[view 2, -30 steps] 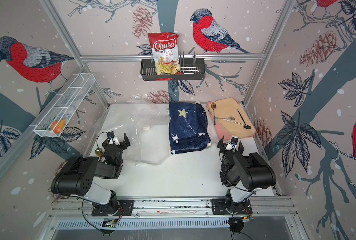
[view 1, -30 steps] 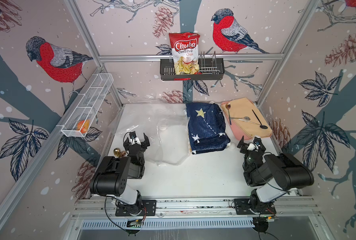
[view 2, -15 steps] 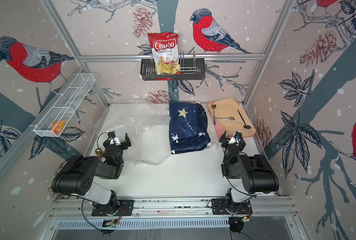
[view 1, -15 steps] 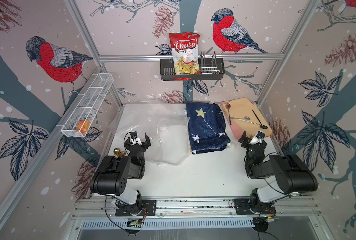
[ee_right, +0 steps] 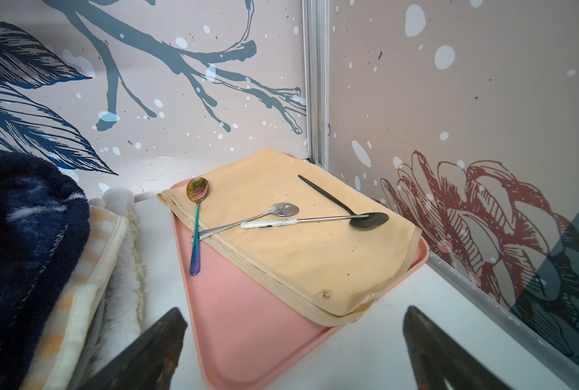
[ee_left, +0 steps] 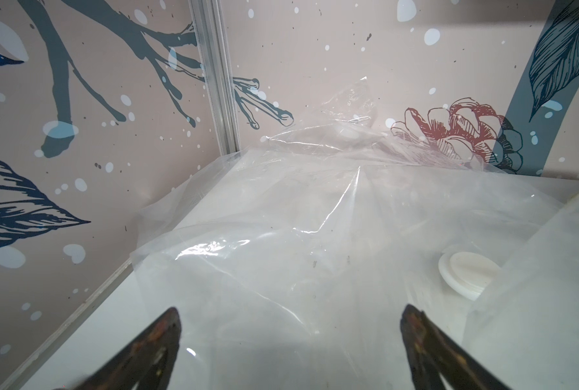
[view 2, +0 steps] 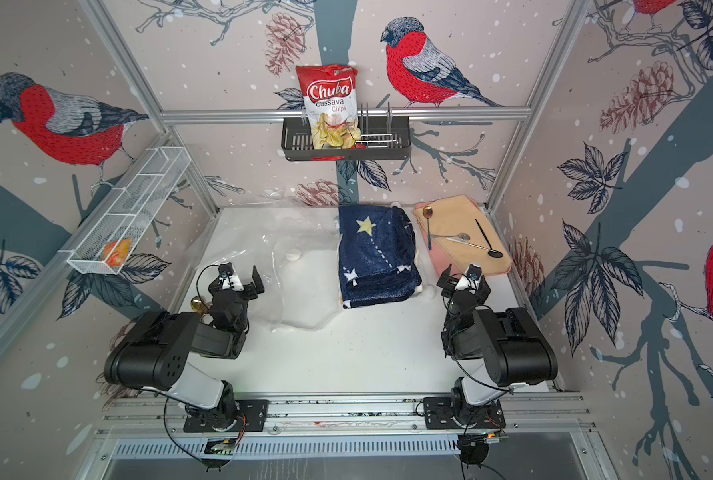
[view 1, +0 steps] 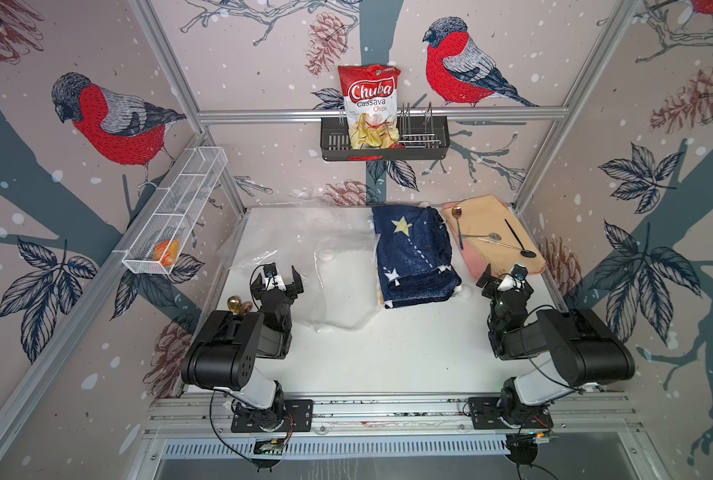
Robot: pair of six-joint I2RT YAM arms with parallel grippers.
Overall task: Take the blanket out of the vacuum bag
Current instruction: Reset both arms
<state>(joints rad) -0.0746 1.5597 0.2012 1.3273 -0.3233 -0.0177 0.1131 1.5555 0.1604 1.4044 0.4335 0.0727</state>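
The vacuum bag [view 1: 304,257] [view 2: 271,266] lies crumpled and transparent on the left half of the white table. Its round white valve cap [ee_left: 466,275] faces up. The blanket [view 1: 415,253] [view 2: 377,257], navy with pale stars and folded, lies on the table just right of the bag's edge. It fills one side of the right wrist view [ee_right: 21,236]. My left gripper [view 1: 277,282] [view 2: 236,282] [ee_left: 291,315] is open above the bag's near part, with only plastic film beneath it. My right gripper [view 1: 506,282] [view 2: 464,283] [ee_right: 294,315] is open and holds nothing, just in front of a pink tray's near corner, right of the blanket.
The pink tray [view 1: 477,266] [ee_right: 247,304] at the back right carries a peach cloth [view 1: 491,224] and several spoons [ee_right: 281,211]. A black rack [view 1: 421,145] with a chips bag [view 1: 371,104] hangs on the back wall. A white wire basket [view 1: 176,212] is mounted on the left wall.
My right gripper has moved a little further back toward the tray, and its arm has swung slightly right. The left arm has barely moved. Both grippers stay open.
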